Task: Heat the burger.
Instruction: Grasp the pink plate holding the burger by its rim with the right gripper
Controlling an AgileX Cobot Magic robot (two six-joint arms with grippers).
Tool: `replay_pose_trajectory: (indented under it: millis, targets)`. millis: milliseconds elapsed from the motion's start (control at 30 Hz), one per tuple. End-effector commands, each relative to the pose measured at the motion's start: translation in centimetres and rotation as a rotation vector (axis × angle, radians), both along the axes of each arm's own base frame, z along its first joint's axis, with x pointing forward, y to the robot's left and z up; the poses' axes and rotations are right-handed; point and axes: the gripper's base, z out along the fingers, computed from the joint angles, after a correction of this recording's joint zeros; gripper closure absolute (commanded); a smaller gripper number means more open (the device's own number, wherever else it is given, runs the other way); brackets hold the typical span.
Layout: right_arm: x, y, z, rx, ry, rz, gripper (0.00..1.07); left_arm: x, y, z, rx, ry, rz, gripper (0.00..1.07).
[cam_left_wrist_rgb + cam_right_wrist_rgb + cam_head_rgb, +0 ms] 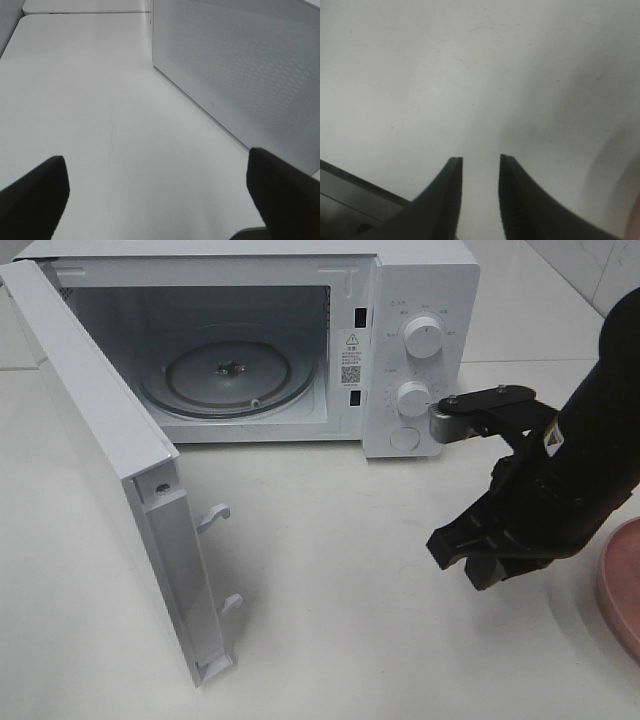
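No burger in sight in any of the three views. Likeliest place, as a guess only: on the pink plate (625, 585), cut by the frame edge at 4 o'clock of the high view, with only a slice of rim in sight. Low over the bench (330, 640), at about 4 o'clock from the middle of that view, the right gripper (460, 562), fingers heading toward 8 o'clock, jaws parted by a narrow gap, bare bench between them, nothing held. Plate rim at 3 o'clock from that gripper, near but apart; hence the burger, if on the plate, probably at 3 o'clock too, behind the fingers' heading, calling for a turn of the wrist before any reach. As for the left gripper (156, 156): absent from the high view, jaws spread wide and empty, over bare bench beside a perforated white panel (240, 65). Right arm judged the nearer to the plate. Burger's long axis: impossible to tell. Microwave (445, 300) between 10 and 11 o'clock from the right gripper, door (90, 410) open toward 7 o'clock, glass turntable (228, 375) bare. Counted: one microwave, one door, one turntable, two knobs (424, 337), one plate, two grippers, no burger.
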Motion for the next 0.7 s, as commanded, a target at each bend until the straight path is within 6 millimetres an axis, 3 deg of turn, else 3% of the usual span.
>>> replay_pose_trajectory:
  millis: [33, 67, 100, 200, 567, 700]
  targets:
    - [0.4, -1.8, 0.6, -0.051, -0.03, -0.008, 0.41, 0.0, -0.1, 0.0, -0.008, -0.004, -0.004, 0.18]
    - [0.4, -1.8, 0.6, -0.051, -0.03, -0.008, 0.41, 0.0, -0.1, 0.0, -0.008, -0.004, -0.004, 0.18]
    - [0.6, -2.5, 0.8, -0.079, -0.042, -0.008, 0.21, 0.0, -0.1, 0.0, -0.008, -0.004, -0.004, 0.18]
    - [0.8, -3.5, 0.7, -0.113, -0.03, -0.024, 0.05, 0.0, -0.1, 0.0, -0.008, -0.004, -0.004, 0.18]
    - [1.4, -7.4, 0.5, -0.154, 0.023, -0.171, 0.13, 0.0, -0.1, 0.0, -0.008, -0.004, -0.004, 0.18]
    - [0.9, -9.5, -0.9, -0.179, 0.035, -0.228, 0.17, 0.0, -0.1, 0.0, -0.008, -0.004, -0.004, 0.18]
